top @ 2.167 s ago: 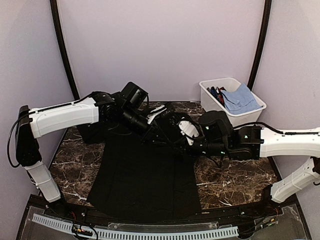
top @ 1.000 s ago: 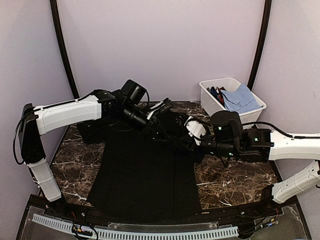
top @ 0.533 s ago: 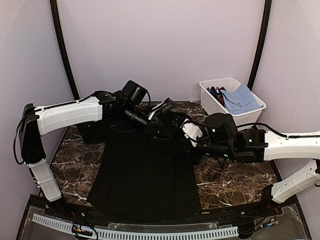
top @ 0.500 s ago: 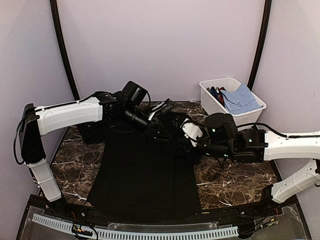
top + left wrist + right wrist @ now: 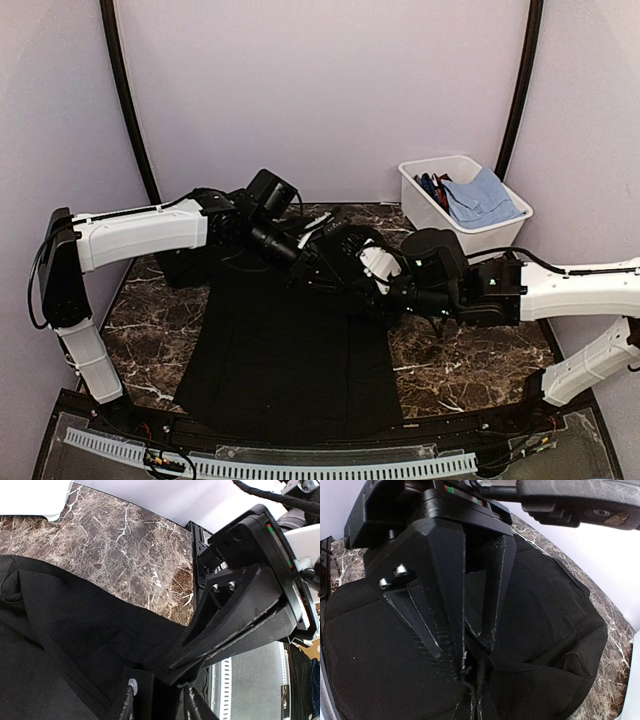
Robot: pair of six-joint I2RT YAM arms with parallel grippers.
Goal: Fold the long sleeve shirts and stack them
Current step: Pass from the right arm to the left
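Observation:
A black long sleeve shirt (image 5: 285,350) lies spread on the marble table, its upper right part bunched up where both grippers meet. My left gripper (image 5: 322,262) (image 5: 159,695) has its jaws part open around a fold of the black cloth carrying a small white button (image 5: 132,683). Tip to tip with it, my right gripper (image 5: 350,275) (image 5: 472,680) is shut, pinching the same bunched black cloth. Its closed fingers (image 5: 235,615) fill the left wrist view. The left arm's fingers (image 5: 440,600) loom large in the right wrist view.
A white bin (image 5: 418,200) at the back right holds a blue cloth (image 5: 480,195) and other garments. A dark heap of cloth (image 5: 185,262) lies under the left arm. Bare marble (image 5: 470,360) shows right of the shirt.
The right gripper has held the bunched cloth beside the left gripper. The left jaws have stayed part open around the fold.

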